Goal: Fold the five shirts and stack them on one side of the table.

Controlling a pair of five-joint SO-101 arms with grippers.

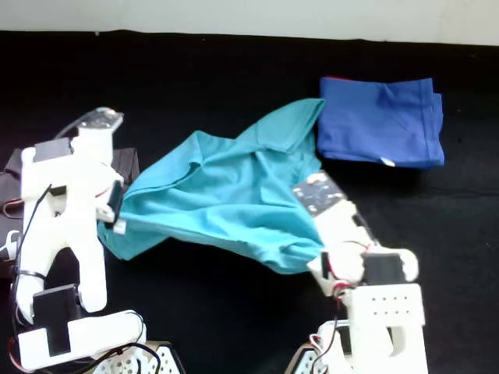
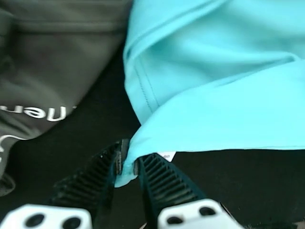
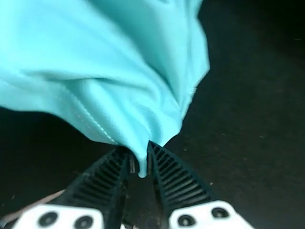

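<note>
A teal shirt [image 1: 226,191] is stretched and lifted over the middle of the black table [image 1: 234,78] between both arms. My left gripper [image 1: 117,222] is shut on the shirt's near-left corner; in the left wrist view the gripper [image 2: 128,164] pinches the teal shirt [image 2: 219,86] hem. My right gripper [image 1: 321,261] is shut on the near-right corner, and in the right wrist view the gripper [image 3: 139,164] clamps a bunched tip of the teal shirt [image 3: 109,71]. A folded blue shirt [image 1: 382,121] lies at the far right. A dark shirt [image 1: 125,162] lies at the left behind the left arm.
The dark shirt [image 2: 52,67] with white print sits close beside my left gripper. Bare black table lies along the far edge and at the near right. A pale wall [image 1: 249,14] borders the table's back.
</note>
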